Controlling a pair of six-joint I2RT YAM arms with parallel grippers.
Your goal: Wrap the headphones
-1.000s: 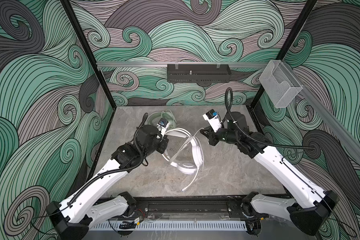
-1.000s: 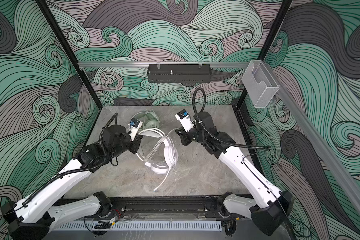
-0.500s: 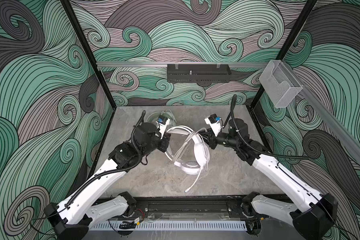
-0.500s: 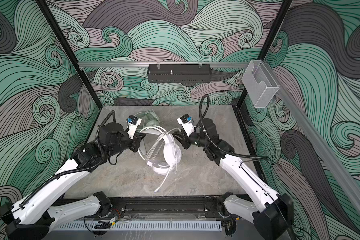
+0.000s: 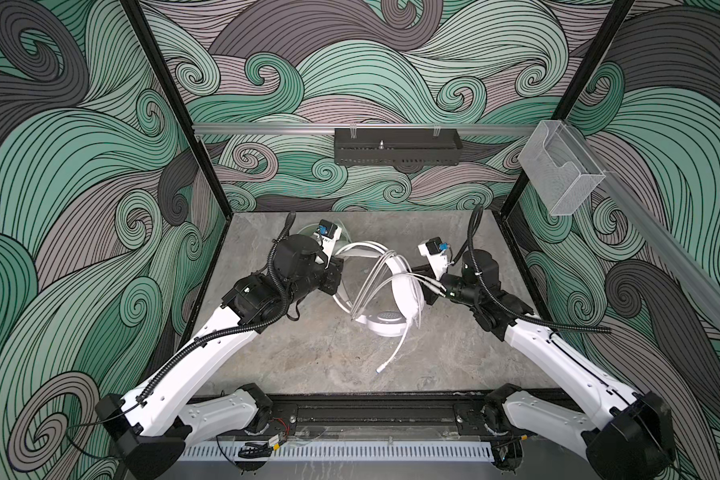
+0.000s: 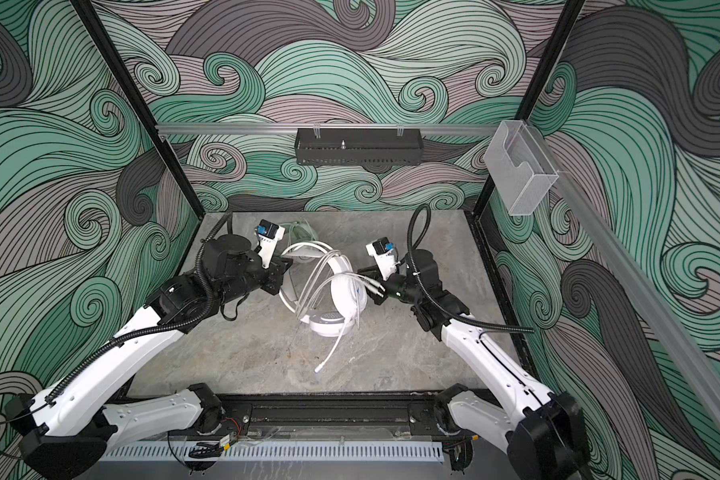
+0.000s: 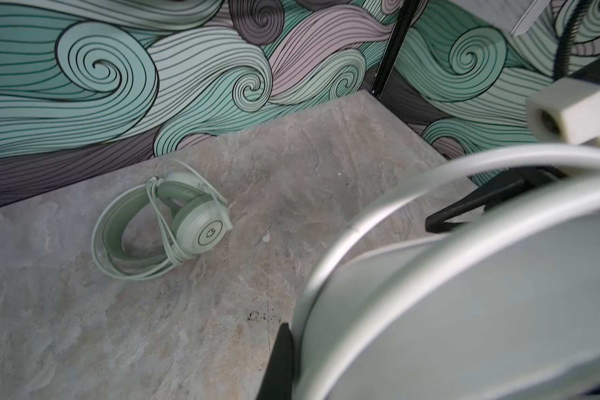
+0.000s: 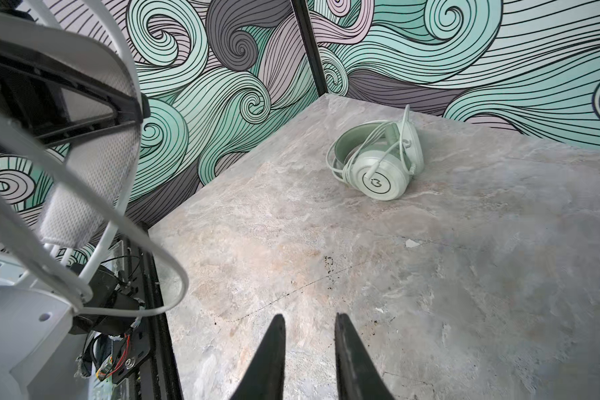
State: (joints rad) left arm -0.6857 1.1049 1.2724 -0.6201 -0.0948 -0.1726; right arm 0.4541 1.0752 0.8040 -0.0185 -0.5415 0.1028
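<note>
The white headphones (image 5: 408, 295) (image 6: 348, 295) hang tilted above mid-table, with cable loops draped over the headband. My left gripper (image 5: 335, 274) (image 6: 281, 276) is shut on that headband, which fills the left wrist view (image 7: 465, 294) beside one black finger (image 7: 281, 360). My right gripper (image 5: 427, 284) (image 6: 373, 286) is open just right of the upper earcup, close to the cable's plug ends (image 6: 371, 284). In the right wrist view the jaws (image 8: 310, 318) hold nothing. The mint green headphones (image 7: 187, 221) (image 8: 381, 173) lie at the back, cable wound round them.
A thin white end of the headset (image 5: 379, 368) hangs in the air toward the front. A black rack (image 5: 395, 147) hangs on the back wall and a white mesh holder (image 5: 558, 174) on the right rail. A black rail (image 5: 371, 415) runs along the front edge.
My right gripper has opened and let go of the cable, moving down a little. The white headphones have turned more upright in my left gripper's hold.
</note>
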